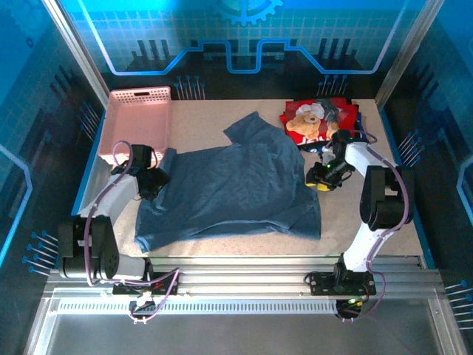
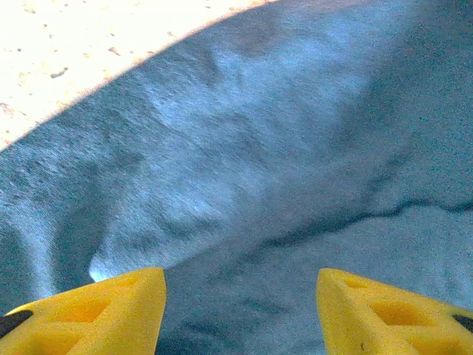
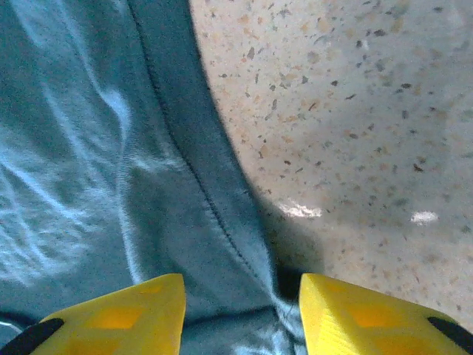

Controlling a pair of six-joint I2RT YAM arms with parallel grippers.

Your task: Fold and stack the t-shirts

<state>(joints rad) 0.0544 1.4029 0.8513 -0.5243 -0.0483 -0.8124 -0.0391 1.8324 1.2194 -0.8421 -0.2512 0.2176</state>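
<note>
A large slate-blue t-shirt lies spread and rumpled across the middle of the table. My left gripper is at its left edge, open, with the blue cloth under and between the yellow fingers. My right gripper is at the shirt's right edge, open, its jaws straddling the stitched hem. A folded red t-shirt with a teddy-bear print lies at the back right on darker folded cloth.
A pink lattice basket stands at the back left, close to my left arm. Bare speckled tabletop lies right of the shirt's hem. The metal rail runs along the near edge.
</note>
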